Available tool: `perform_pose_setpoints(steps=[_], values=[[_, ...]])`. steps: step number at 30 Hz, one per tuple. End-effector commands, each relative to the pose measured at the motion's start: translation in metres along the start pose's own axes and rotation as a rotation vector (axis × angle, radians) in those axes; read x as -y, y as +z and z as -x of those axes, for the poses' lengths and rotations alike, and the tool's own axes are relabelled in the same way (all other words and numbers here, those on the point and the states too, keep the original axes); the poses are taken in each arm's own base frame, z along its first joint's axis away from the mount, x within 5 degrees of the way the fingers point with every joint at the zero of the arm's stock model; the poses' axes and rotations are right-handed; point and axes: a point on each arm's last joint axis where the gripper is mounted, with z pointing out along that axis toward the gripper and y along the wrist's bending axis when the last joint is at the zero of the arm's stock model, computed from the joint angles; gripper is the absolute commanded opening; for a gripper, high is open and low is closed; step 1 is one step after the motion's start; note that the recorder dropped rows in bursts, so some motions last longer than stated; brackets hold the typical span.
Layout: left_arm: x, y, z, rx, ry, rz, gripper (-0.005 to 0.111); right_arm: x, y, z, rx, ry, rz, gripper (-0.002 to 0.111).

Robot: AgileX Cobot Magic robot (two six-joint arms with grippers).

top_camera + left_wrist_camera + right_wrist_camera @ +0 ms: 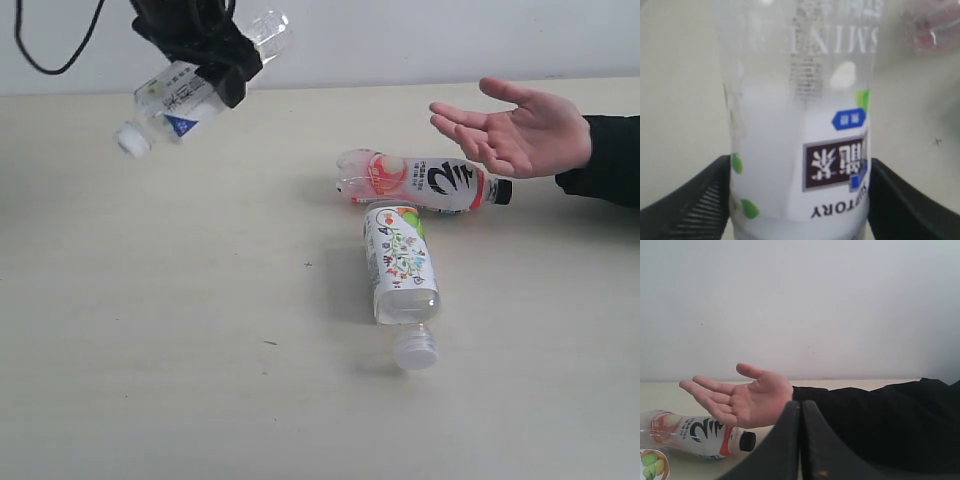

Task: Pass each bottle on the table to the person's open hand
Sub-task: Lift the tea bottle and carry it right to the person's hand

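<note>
Hand-over step. The left gripper (210, 60) gripped the white-blue-labelled bottle (175, 105) across its body, raised above the table (150, 330) at far left. The bottle was clear-walled and tilted, white cap lowest. The next move probably called for a carry rightward to the open hand (520, 135), then release. The right gripper (800, 440) was closed and empty.
</note>
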Motion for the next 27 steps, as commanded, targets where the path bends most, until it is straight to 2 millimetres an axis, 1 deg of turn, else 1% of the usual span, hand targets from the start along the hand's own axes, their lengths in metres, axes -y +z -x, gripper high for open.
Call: perform_pose_setpoints(steps=[1, 4, 5, 6, 7, 8, 11, 14, 17, 21, 23, 27], values=[[0.02, -0.024, -0.035, 0.107, -0.057, -0.015, 0.0, 0.0, 0.0, -0.001, 0.004, -0.001, -0.005, 0.0], [0.032, -0.035, -0.064, 0.199, -0.14, -0.053, 0.0, 0.0, 0.0, -0.001, 0.004, -0.001, -0.005, 0.0], [0.035, -0.037, -0.071, 0.222, -0.157, -0.069, 0.0, 0.0, 0.0, -0.001, 0.004, -0.001, -0.005, 0.0], [0.04, -0.038, -0.082, 0.227, -0.179, -0.093, 0.0, 0.0, 0.0, -0.001, 0.004, -0.001, -0.005, 0.0], [0.044, -0.041, -0.089, 0.236, -0.195, -0.113, 0.0, 0.0, 0.0, -0.001, 0.004, -0.001, -0.005, 0.0], [0.051, -0.045, -0.098, 0.241, -0.201, -0.134, 0.0, 0.0, 0.0, -0.001, 0.004, -0.001, -0.005, 0.0], [0.066, -0.055, -0.116, 0.256, -0.175, -0.149, 0.0, 0.0, 0.0, -0.001, 0.004, -0.001, -0.005, 0.0], [0.08, -0.064, -0.127, 0.304, -0.177, -0.179, 0.0, 0.0, 0.0, -0.001, 0.004, -0.001, -0.005, 0.0], [0.089, -0.071, -0.126, 0.367, -0.139, -0.187, 0.0, 0.0, 0.0, -0.001, 0.004, -0.003, -0.005, 0.0], [0.104, -0.088, -0.113, 0.475, 0.104, -0.171, 0.0, 0.0, 0.0, -0.001, 0.004, -0.003, -0.005, 0.0], [0.119, -0.096, -0.106, 0.541, 0.331, -0.143, 0.0, 0.0, 0.0, -0.001, 0.004, -0.003, -0.005, 0.0], [0.152, -0.103, -0.092, 0.67, 0.797, -0.044, 0.0, 0.0, 0.0, -0.001, 0.004, -0.003, -0.005, 0.0]])
